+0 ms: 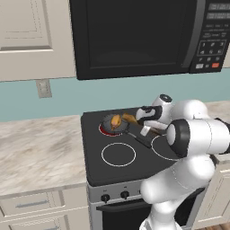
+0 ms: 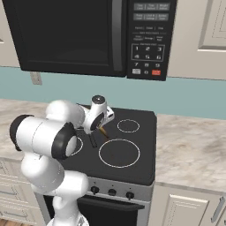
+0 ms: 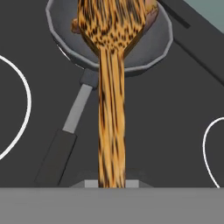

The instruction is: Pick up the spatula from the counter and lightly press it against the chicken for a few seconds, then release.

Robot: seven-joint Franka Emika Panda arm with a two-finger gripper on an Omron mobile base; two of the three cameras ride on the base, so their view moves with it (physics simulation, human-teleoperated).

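A wooden spatula (image 3: 111, 131) with a mottled orange grain runs from my gripper (image 3: 112, 184) up into a grey frying pan (image 3: 162, 49). Its broad blade lies over the chicken (image 3: 151, 17), of which just brown edges show beside the blade. Whether the blade touches the meat I cannot tell. My gripper is shut on the spatula's handle. In the left base view the gripper (image 1: 143, 122) hovers right of the pan (image 1: 108, 126), which sits on the back left burner with the chicken (image 1: 116, 120) in it. The right base view has the hand (image 2: 100, 115) over the cooktop.
The pan's dark handle (image 1: 140, 139) points toward the front right of the black cooktop (image 1: 96, 166). A black microwave (image 1: 134, 36) hangs above the stove. Marble counters lie to the left (image 1: 36, 152) and right (image 2: 190, 145). My own arm blocks the cooktop's right side.
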